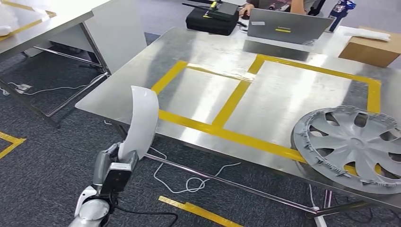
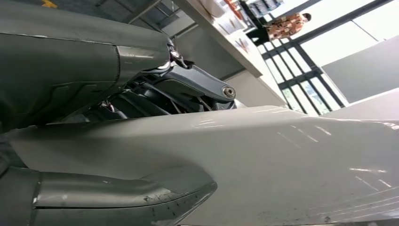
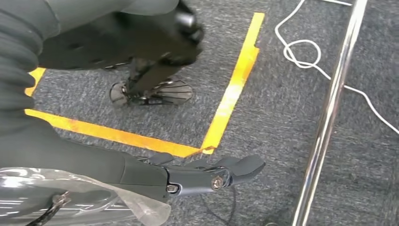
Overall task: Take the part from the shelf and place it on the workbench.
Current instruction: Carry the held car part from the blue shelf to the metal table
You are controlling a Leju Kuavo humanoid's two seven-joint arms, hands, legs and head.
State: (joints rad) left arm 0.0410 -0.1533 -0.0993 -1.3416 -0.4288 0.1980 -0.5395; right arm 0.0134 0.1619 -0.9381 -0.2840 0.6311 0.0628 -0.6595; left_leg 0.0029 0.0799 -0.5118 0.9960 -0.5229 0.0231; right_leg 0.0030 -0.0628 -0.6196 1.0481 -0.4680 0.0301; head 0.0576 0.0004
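Observation:
A white curved panel (image 1: 142, 120), the part, stands upright in front of the near left edge of the steel workbench (image 1: 198, 94). My left hand (image 1: 113, 168) grips its lower end from below. In the left wrist view the panel (image 2: 282, 160) lies across the hand, with the thick grey thumb (image 2: 117, 193) pressed against it. My right hand (image 3: 197, 176) hangs over the carpet with its fingers stretched out and nothing in them.
A grey hubcap (image 1: 352, 144) lies at the workbench's near right, over yellow tape lines. A laptop (image 1: 287, 26), a black case (image 1: 211, 19) and a cardboard box (image 1: 369, 47) sit at the far edge. Another table (image 1: 42, 23) stands at left. Cables (image 1: 189, 182) trail on the floor.

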